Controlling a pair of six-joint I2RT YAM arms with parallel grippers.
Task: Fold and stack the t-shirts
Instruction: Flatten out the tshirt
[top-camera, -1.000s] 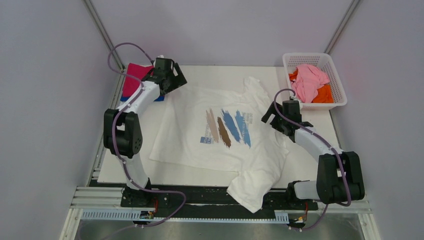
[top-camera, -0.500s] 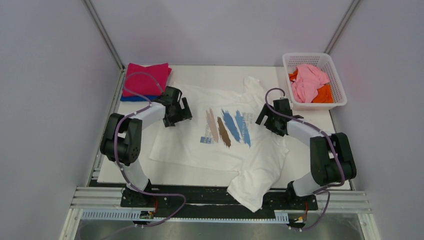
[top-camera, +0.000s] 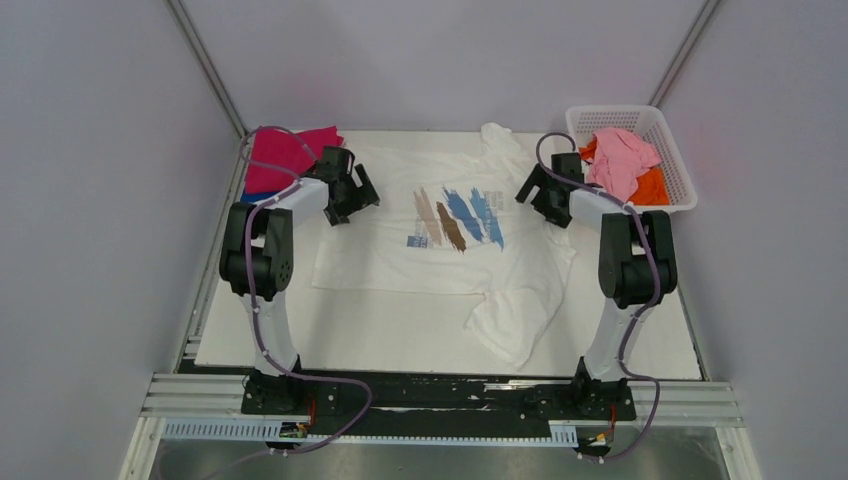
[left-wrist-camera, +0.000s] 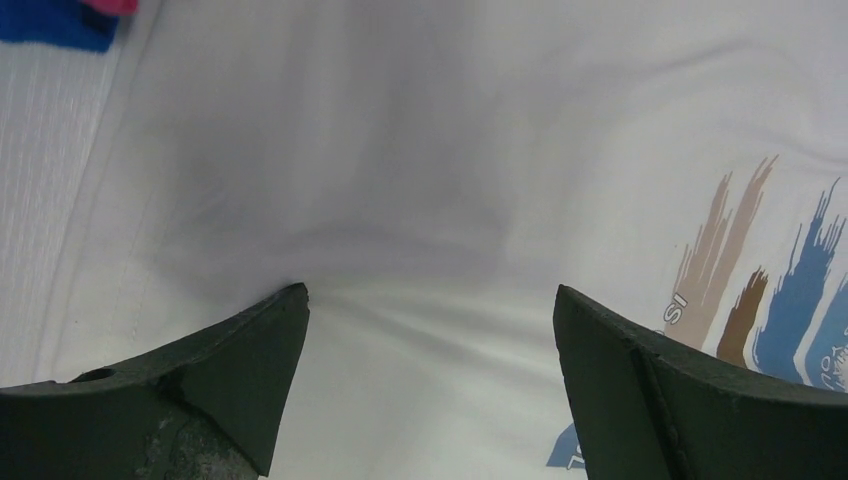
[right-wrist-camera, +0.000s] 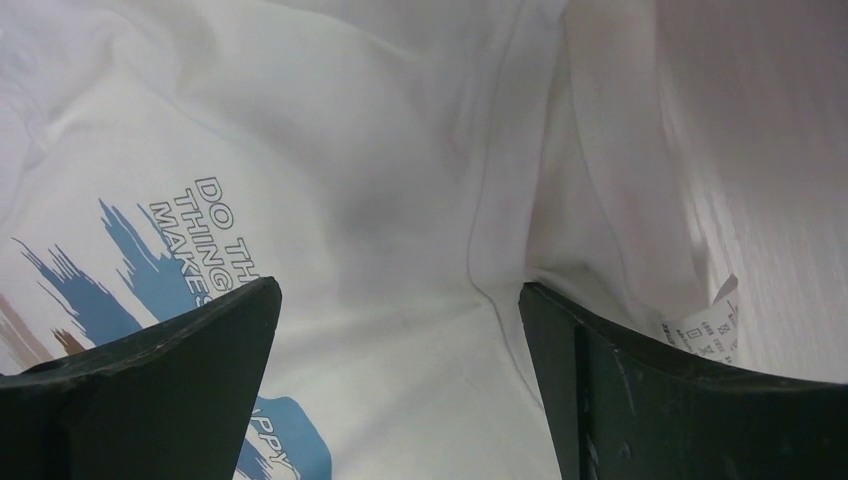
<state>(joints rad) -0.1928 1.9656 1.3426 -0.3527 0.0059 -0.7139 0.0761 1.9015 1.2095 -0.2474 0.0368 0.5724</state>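
The white t-shirt with blue and brown brush strokes lies spread print-up across the table; one sleeve is bunched toward the front. My left gripper rests open on its left part, and in the left wrist view only flat cloth lies between the fingers. My right gripper stands open on the shirt's right side, beside a seam and a care label. A folded magenta t-shirt lies on a blue one at the back left.
A white lattice basket at the back right holds a pale pink t-shirt and an orange one. Grey walls close in both sides. The black arm rail runs along the front edge.
Both arms have reached toward the back, and the white t-shirt has slid back with them. Its front sleeve no longer hangs over the table's front edge.
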